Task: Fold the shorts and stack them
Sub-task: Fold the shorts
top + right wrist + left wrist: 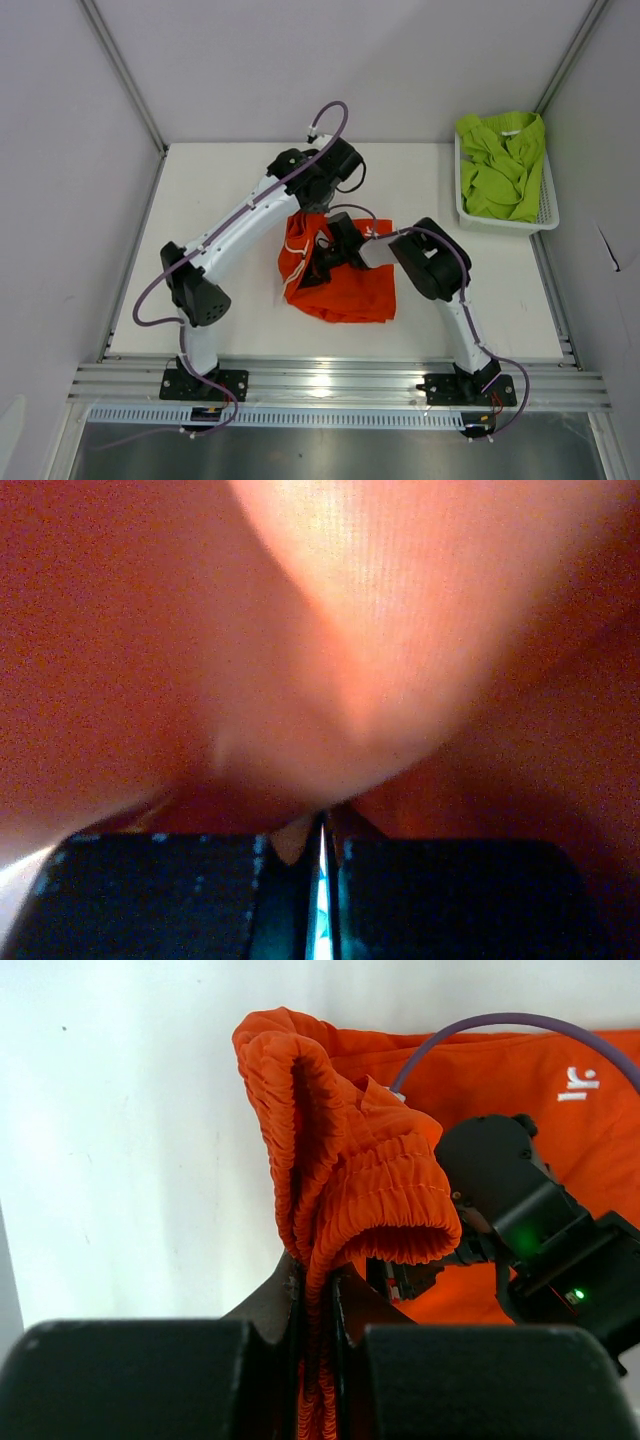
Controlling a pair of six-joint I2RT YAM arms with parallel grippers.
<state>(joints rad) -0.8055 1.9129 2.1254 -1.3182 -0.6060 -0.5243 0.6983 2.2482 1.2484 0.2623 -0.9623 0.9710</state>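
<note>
Your orange shorts lie bunched on the white table, near the middle and a little toward the near edge, with both arms meeting over their far left part. Your left gripper has its fingers pressed together on the gathered elastic waistband. It pinches a fold of the waistband so that the band rises from the jaws in a tall ruffled loop, while the rest of the cloth spreads flat to the right. The small white logo shows on that flat part, toward the far right in the left wrist view, and a purple cable arcs across above it. Your right gripper reaches in from the right, just beside the left one, and its dark body sits on the cloth under the raised loop. In the right wrist view orange cloth fills nearly everything, blurred and very close. The fingers are drawn together with only a thin bright sliver between them, and a fold of cloth runs down to their tips, so they appear to pinch the shorts. The green shorts sit crumpled in the white basket at the far right corner, well apart from both arms.
</note>
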